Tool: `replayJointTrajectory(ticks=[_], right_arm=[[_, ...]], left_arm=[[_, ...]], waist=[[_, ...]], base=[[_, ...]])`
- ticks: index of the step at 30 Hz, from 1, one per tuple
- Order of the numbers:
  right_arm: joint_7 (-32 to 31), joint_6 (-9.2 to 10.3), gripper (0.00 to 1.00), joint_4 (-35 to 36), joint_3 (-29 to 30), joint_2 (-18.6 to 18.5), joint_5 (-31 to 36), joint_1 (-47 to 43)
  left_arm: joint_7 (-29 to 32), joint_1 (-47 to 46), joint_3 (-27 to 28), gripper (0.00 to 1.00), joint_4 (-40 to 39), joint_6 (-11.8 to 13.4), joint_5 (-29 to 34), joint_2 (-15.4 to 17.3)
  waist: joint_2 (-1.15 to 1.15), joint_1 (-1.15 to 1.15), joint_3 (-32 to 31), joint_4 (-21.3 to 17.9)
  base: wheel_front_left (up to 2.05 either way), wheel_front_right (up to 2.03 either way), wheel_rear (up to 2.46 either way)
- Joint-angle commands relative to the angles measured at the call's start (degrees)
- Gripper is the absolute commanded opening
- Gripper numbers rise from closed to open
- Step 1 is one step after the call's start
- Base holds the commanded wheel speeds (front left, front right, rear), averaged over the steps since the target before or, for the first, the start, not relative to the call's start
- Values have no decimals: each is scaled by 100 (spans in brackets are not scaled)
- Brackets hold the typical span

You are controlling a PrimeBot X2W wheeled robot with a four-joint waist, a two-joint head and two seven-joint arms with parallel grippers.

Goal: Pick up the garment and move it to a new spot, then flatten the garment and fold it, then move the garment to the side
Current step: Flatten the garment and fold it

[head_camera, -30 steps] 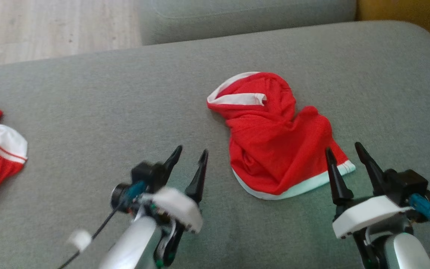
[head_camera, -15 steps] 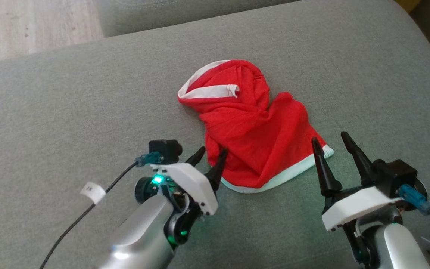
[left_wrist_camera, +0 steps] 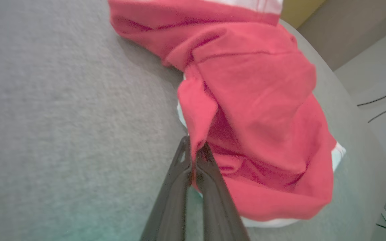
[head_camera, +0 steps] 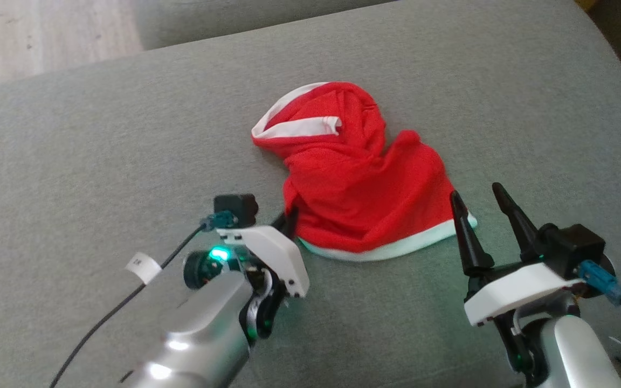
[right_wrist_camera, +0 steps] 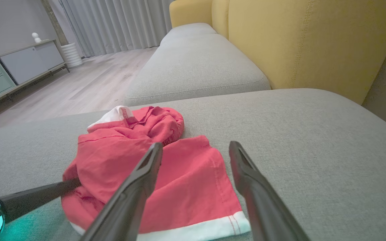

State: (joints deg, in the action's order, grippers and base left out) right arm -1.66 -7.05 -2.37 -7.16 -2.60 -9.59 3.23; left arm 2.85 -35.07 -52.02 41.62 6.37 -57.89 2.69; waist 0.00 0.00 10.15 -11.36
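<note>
The left pincer (left_wrist_camera: 194, 150) was shut tight, its two fingers pinching a red fold at the near edge of the garment (head_camera: 364, 188). The garment lay crumpled on the grey cushion (head_camera: 127, 134), just ahead of that pincer and spreading away to its right. The right pincer (head_camera: 474, 191) stood wide open with its tips at the garment's white hem, gripping nothing; whether it touched the cloth could not be told. Half a second before, the left fingers had been parted at that same edge. The right pincer's spread had not changed.
</note>
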Motion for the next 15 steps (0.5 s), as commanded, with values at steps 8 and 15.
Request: replayJointTrajectory(ticks=[8,15], right_arm=[[37,-44,100,288,50,-28,-16,103],[-15,-44,100,349,109,-28,-24,34]], left_arm=[[-932,-309,157,0,-265,420,346,195],[-776,278,-143,0,-1143,756,539,606]], waist=[[0,0,-135,800],[0,0,-241,1288]], base=[[0,0,0],[0,0,0]])
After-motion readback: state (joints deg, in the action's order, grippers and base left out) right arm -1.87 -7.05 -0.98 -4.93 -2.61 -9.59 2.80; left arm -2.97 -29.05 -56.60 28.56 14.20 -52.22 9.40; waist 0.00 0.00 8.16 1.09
